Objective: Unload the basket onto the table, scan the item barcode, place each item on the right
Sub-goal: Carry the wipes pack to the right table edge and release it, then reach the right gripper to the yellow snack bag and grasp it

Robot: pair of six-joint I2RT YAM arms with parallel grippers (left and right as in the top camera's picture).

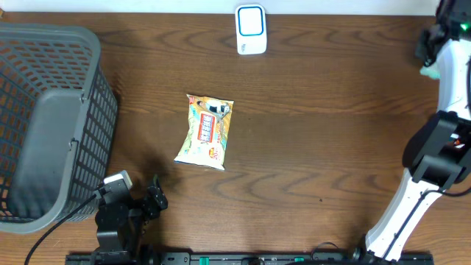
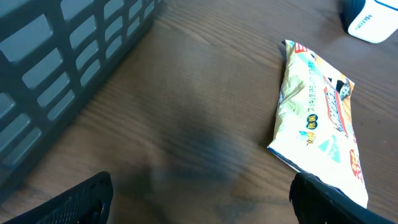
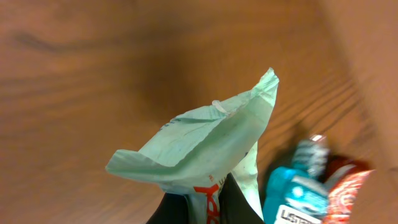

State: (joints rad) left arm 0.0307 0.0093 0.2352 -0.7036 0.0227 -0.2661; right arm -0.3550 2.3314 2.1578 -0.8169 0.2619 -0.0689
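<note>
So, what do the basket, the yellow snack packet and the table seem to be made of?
Basket: likely moulded plastic, matte grey, open lattice walls. Snack packet: probably plastic film, glossy, crinkled, printed. Table: wood or wood-look laminate; brown grain shows.

Overhead: basket [image 1: 44, 125] cut off at left edge. Right wrist: right pincer [image 3: 205, 206] cropped at bottom, green packet [image 3: 205, 143] base hidden, bottle [image 3: 295, 190] blurred. Left wrist: scanner [image 2: 373, 18] clipped at corner.
</note>
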